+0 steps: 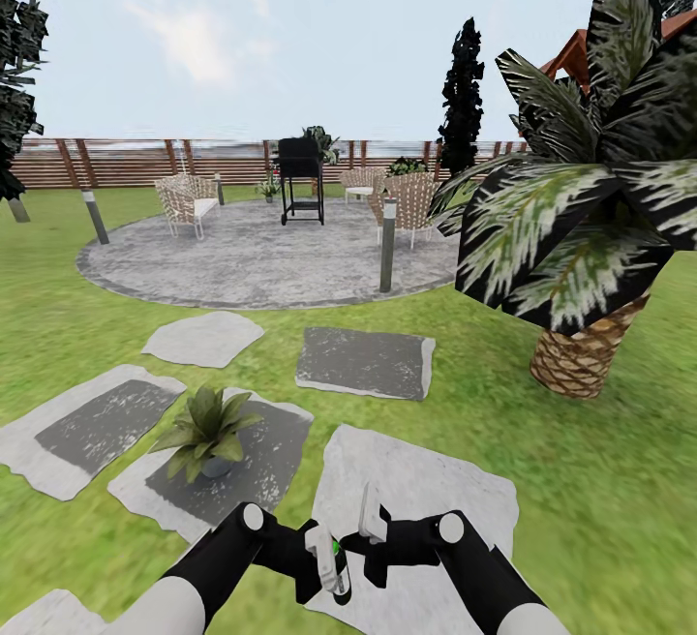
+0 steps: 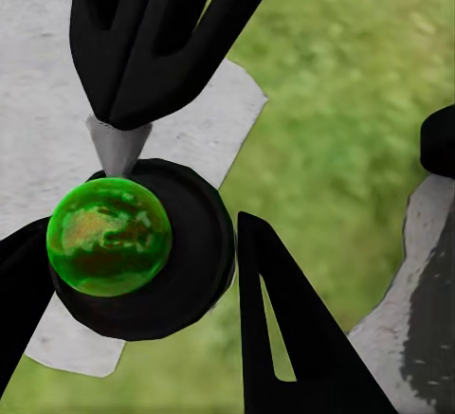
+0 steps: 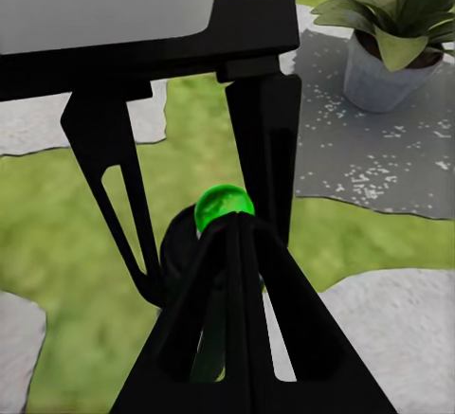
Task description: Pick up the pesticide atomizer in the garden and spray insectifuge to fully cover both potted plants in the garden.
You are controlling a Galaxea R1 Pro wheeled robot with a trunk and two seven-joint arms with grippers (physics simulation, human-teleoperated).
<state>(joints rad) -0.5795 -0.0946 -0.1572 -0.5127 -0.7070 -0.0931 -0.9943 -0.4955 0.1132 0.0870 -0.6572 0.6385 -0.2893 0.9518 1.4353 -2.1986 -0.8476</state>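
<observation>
Both grippers meet low in the head view, and the left gripper (image 1: 332, 558) is clamped on the sprayer (image 1: 338, 565) – black body, green cap; the left wrist view shows that cap (image 2: 109, 236) on top of the body between the black fingers (image 2: 284, 329); right gripper (image 1: 372, 530) sits just beside it – can't tell if it's parted or closed; one potted plant (image 1: 206, 429) stands on a grey slab (image 1: 254, 466) just ahead-left; the right wrist view catches its grey pot (image 3: 387, 75); patio (image 1: 261, 262) and fence (image 1: 126, 163) lie well beyond.

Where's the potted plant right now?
In the head view the potted plant stands on a grey slab on the lawn, ahead and left of the grippers; the palm is off right.
</observation>
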